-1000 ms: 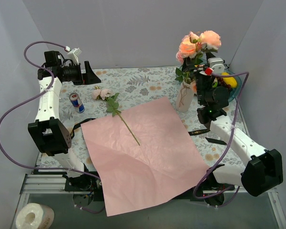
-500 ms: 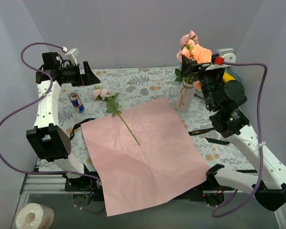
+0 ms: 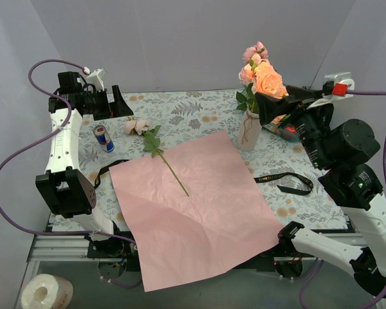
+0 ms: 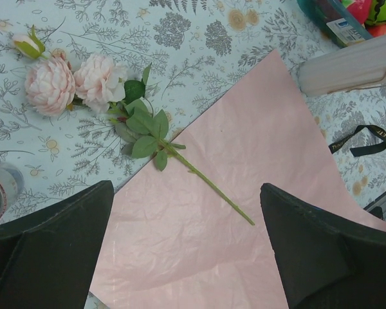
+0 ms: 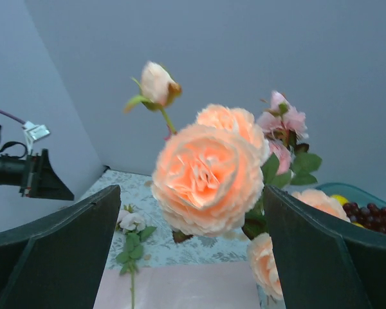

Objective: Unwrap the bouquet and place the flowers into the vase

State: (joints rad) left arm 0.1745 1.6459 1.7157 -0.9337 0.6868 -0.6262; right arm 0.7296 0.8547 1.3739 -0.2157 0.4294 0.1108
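Peach and pink artificial roses [image 3: 264, 74] stand in the small white ribbed vase [image 3: 248, 132] at the far right of the floral-print counter [image 3: 199, 109]. A pale pink long-stemmed rose [image 4: 148, 129] lies across the edge of the flat pink paper sheet [image 3: 199, 206]. The right tool [image 5: 190, 193] gapes wide before the blooms, holding nothing. The left tool [image 4: 185, 190] hangs apart above the loose rose.

Lying on the floral-clothed table [image 3: 193, 111]: pink paper [image 3: 199, 212] overhanging the near edge, loose rose [image 3: 158, 153] half across it, black ribbon [image 3: 273, 176]; standing: drink can [image 3: 103, 138], white vase [image 3: 248, 132].
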